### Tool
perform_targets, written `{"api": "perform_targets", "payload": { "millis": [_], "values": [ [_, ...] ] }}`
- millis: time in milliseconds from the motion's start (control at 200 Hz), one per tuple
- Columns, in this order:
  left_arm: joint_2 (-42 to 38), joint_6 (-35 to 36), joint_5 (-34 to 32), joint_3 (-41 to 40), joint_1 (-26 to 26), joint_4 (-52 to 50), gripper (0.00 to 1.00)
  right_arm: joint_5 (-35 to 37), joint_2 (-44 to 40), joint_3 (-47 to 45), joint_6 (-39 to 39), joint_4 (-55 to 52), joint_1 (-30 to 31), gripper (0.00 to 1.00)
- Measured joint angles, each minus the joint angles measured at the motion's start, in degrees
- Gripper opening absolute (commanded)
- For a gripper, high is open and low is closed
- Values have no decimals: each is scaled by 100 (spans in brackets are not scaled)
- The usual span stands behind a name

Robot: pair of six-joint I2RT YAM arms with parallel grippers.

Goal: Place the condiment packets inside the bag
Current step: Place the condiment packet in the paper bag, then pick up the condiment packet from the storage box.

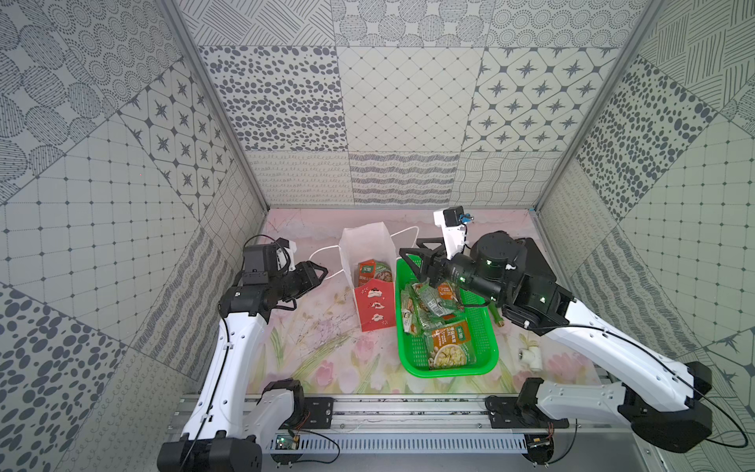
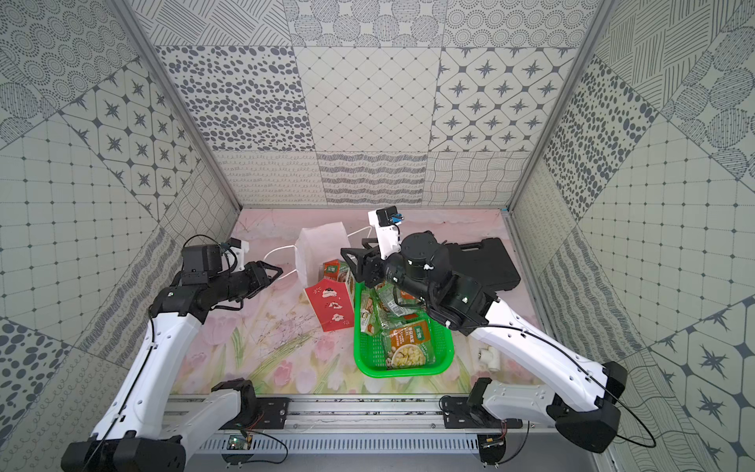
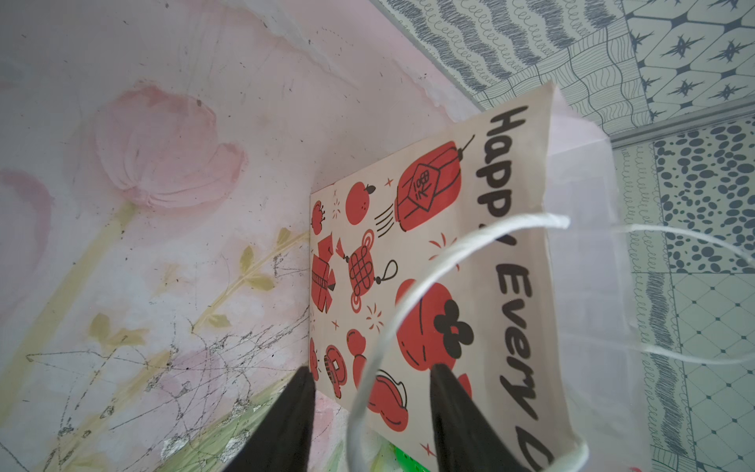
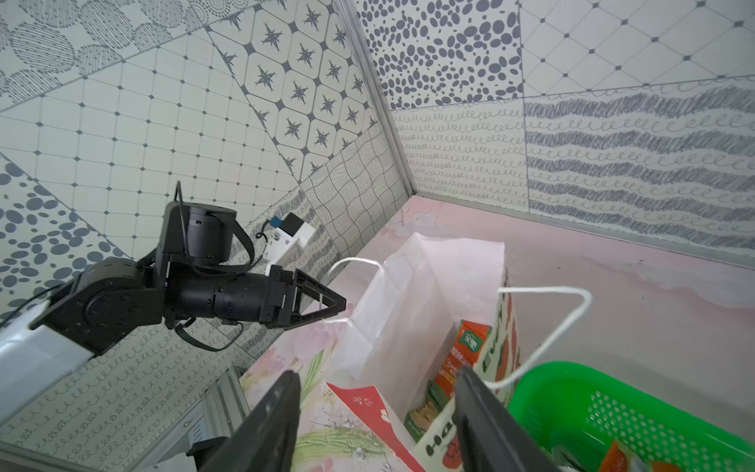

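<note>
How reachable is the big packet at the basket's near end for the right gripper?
Probably yes. The right gripper hangs open and empty by the bag's mouth, at the green basket's far end; the big packet lies on top, uncovered, nothing between. It only needs to draw back toward its base.

We list: three walls (image 1: 400, 102) of grey-on-cream patchwork panels with dots, stars, lattice and scribbled waves; two aluminium corner posts (image 1: 215, 102); one surface (image 1: 318, 359) printed with pale pink tulips and green stems, scuffed; one metal rail (image 1: 408, 412) along its near edge. Light even.
</note>
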Motion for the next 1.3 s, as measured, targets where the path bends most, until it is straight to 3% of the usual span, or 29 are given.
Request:
{"api": "perform_targets", "payload": {
  "millis": [325,580,1301],
  "values": [
    [2,-2,2,0,0,0,49,855,-892,-1513,507,-575,-33,63],
    [17,-2,9,0,0,0,49,1388,-874,-1967,898,-1132,-177,61],
    [44,-4,37,0,0,2,50,1506,1891,-1899,1008,-1687,-973,54]
  ]
}}
